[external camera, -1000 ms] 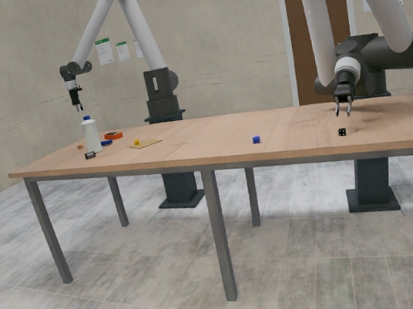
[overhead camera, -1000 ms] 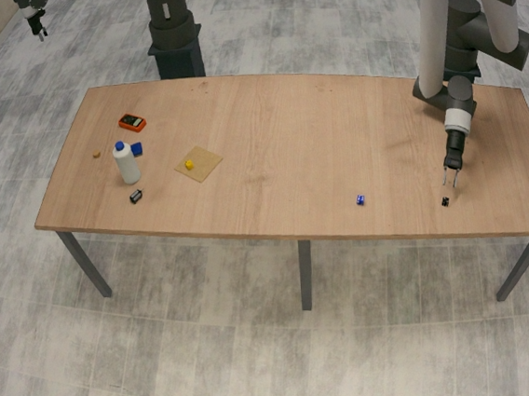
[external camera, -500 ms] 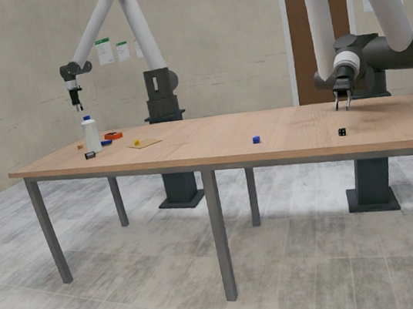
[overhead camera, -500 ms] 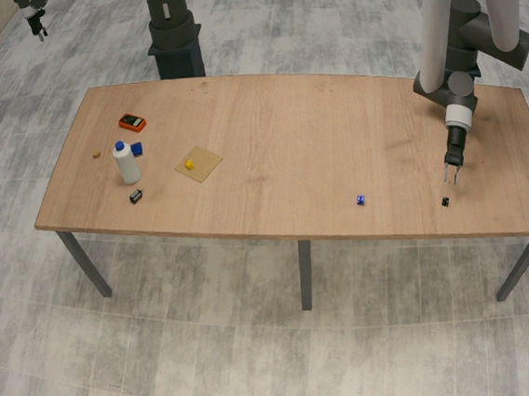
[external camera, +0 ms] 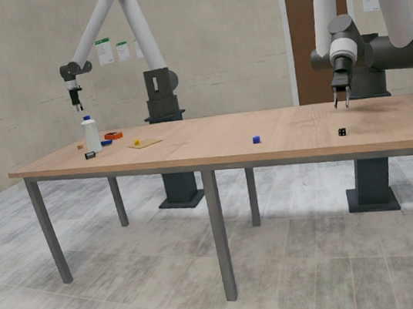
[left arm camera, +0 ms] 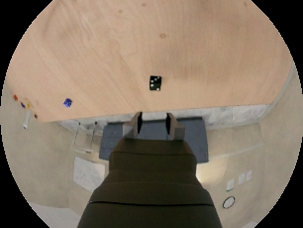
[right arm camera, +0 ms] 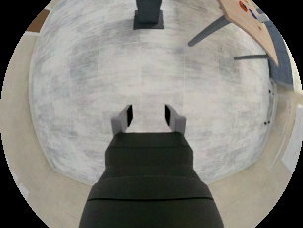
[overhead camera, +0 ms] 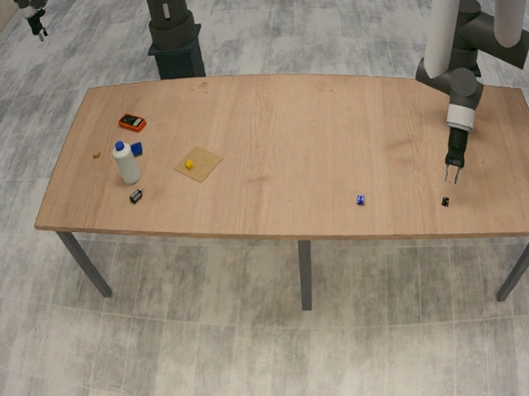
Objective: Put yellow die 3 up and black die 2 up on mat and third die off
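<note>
The yellow die (overhead camera: pixel 189 164) (external camera: pixel 136 142) sits on the tan mat (overhead camera: pixel 210 161) (external camera: pixel 150 142), inside its left part; its pips are too small to read. The black die (overhead camera: pixel 445 201) (external camera: pixel 342 131) (left arm camera: pixel 155 83) rests on the table near the front right, off the mat; I cannot read its top number for certain. The blue die (overhead camera: pixel 360 200) (external camera: pixel 256 139) (left arm camera: pixel 67 102) lies on the table to its left, off the mat. My left gripper (overhead camera: pixel 451 181) (external camera: pixel 341 106) (left arm camera: pixel 153 118) is open and empty, above and behind the black die. My right gripper (overhead camera: pixel 43 37) (external camera: pixel 80 109) (right arm camera: pixel 148 111) is open and empty, high beyond the table's left end.
A white bottle (overhead camera: pixel 127 165) (external camera: pixel 91 136) stands left of the mat. Around it lie an orange multimeter (overhead camera: pixel 132 122) (external camera: pixel 114 135), a blue item (overhead camera: pixel 136 149), a small orange-brown piece (overhead camera: pixel 97 154) and a black item (overhead camera: pixel 136 196) (external camera: pixel 90 154).
</note>
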Tool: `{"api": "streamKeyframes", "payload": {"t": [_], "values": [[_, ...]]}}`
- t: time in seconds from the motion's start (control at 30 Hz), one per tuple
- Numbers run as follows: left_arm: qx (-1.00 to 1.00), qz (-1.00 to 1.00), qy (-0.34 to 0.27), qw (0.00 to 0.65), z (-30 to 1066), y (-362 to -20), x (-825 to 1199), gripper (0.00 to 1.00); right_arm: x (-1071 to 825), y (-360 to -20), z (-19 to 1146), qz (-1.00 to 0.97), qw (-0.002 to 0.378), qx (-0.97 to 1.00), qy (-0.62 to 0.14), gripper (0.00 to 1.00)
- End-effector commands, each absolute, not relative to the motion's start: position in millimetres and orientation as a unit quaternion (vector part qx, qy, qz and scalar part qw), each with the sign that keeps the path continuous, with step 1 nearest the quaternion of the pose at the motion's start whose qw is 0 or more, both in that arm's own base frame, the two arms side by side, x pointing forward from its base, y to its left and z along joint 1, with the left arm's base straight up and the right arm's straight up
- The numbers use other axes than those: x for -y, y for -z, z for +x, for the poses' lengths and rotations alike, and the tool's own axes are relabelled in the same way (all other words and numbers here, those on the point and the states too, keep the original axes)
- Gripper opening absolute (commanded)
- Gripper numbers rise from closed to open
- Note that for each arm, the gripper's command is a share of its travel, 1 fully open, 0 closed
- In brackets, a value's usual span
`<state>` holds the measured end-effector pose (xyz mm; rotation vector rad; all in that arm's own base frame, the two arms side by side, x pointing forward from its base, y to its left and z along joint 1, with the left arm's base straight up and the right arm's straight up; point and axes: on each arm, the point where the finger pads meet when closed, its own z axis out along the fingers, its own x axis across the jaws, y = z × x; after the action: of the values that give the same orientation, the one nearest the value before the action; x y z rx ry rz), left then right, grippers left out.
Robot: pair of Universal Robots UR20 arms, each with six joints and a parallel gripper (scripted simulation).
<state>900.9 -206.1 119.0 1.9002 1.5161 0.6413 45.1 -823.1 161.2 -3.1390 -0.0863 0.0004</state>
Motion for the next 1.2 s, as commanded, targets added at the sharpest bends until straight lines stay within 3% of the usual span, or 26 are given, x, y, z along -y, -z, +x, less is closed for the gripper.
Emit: {"api": "streamKeyframes", "payload": {"t": [0.0,0.93,1.13,1.17], "values": [[-0.591,0.743,-0.196,0.246,908,-117,208,0.79,824,-162,45,-1.000,0.000,0.027,0.000,1.00],[-0.623,0.782,-0.014,0.018,936,-137,215,0.79,824,-162,45,-1.000,0.000,0.027,0.000,1.00],[-0.623,0.782,0.000,0.000,938,-139,215,0.79,824,-162,45,-1.000,0.000,0.027,0.000,1.00],[-0.623,0.782,0.000,0.000,938,-139,215,1.00,824,-162,45,-1.000,0.000,0.027,0.000,1.00]]}}
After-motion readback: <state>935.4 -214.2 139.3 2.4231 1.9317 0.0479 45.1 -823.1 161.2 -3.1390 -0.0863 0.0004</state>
